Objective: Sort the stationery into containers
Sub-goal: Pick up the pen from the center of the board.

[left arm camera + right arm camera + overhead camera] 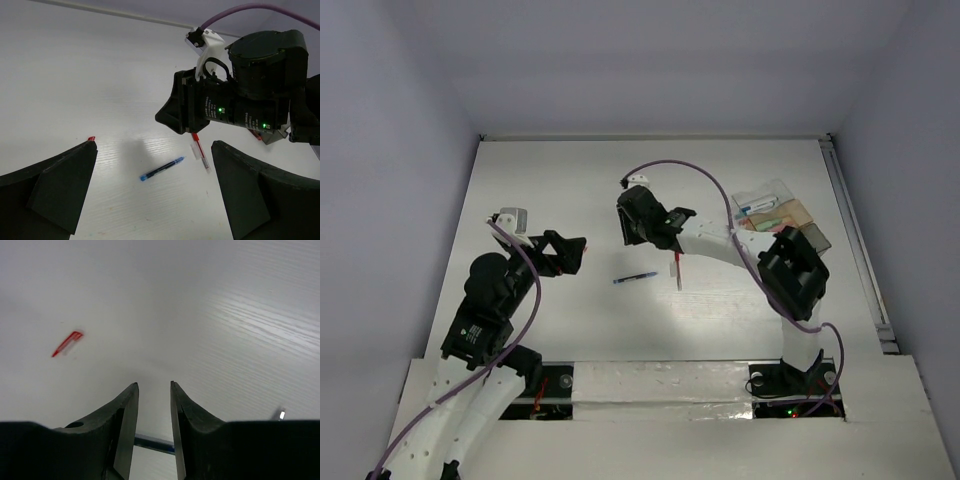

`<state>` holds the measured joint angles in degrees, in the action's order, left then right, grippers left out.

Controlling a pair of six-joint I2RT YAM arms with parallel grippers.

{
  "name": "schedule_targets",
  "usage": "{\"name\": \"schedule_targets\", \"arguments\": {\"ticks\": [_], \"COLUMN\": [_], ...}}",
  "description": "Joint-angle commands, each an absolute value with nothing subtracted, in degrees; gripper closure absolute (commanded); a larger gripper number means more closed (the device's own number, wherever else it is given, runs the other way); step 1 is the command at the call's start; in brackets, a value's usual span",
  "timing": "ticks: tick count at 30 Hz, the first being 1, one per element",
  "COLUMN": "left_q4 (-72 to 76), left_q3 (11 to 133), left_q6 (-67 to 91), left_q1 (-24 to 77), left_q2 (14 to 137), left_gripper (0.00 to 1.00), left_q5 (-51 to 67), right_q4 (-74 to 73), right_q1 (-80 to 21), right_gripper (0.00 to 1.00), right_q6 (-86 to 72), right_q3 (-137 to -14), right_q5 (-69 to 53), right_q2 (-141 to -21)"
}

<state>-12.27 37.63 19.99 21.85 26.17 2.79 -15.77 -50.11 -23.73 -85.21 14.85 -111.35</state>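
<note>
The right fingers stand close together with only a narrow slit between them, and nothing sits in that slit; the blue pen on the desk shows through it. They hang over the middle of the desk, pointing down at a slant. The left fingers are spread wide and hold nothing, off to the left and facing the same patch of desk.

Just beside the right fingers lie two loose pieces. The red pen is partly under the right wrist, and the blue pen is a little further left, apart from it and at an angle to it. A small red piece, perhaps a cap or clip, lies alone further out.

The step in hand looks like picking one pen off the desk. To do it well, the right fingers should first widen. They should then turn so the slit lies across the pen's shaft and come straight down at mid-length, so that the pen lifts level. The red pen is nearer, but the wrist sits above it, so the arm would likely have to draw back a little. The pens are thin and flat on the desk, so the tips must reach the surface or the pen may roll aside.

The containers sit well apart at the far right of the desk, a cluster of clear, orange-tan and grey boxes. The clear box seems to hold a few things, one with a blue streak. They are too small to name, and the contents of the others cannot be made out.
</note>
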Motion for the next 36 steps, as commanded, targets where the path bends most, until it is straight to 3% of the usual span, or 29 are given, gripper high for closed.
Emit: {"name": "schedule_targets", "arguments": {"ticks": [1, 7, 14, 23, 36], "left_q4": [-10.20, -9.76, -9.76, -9.49, -9.49], "left_q3": [38.85, 38.76, 38.67, 38.50, 38.50], "left_q6": [20.13, 20.04, 20.21, 20.21, 20.21], "left_q1": [21.45, 21.45, 21.45, 21.45, 21.45], "left_q2": [26.37, 27.42, 27.60, 27.95, 28.48], "left_gripper": [0.02, 0.02, 0.02, 0.02, 0.01], "left_q5": [3.78, 5.45, 6.24, 6.86, 7.21], "right_q4": [-21.35, -24.78, -24.08, -22.85, -22.24], "right_q1": [-48.35, -45.01, -43.77, -41.57, -40.52], "right_gripper": [0.64, 0.65, 0.59, 0.68, 0.69], "right_q6": [-23.64, -25.31, -25.14, -25.58, -25.75], "right_q3": [-82.72, -74.28, -71.01, -71.45, -71.19], "right_q5": [25.74, 27.95, 24.78, 22.76, 20.13], "right_q2": [-107.41, -103.19, -103.18, -107.05, -109.69]}}
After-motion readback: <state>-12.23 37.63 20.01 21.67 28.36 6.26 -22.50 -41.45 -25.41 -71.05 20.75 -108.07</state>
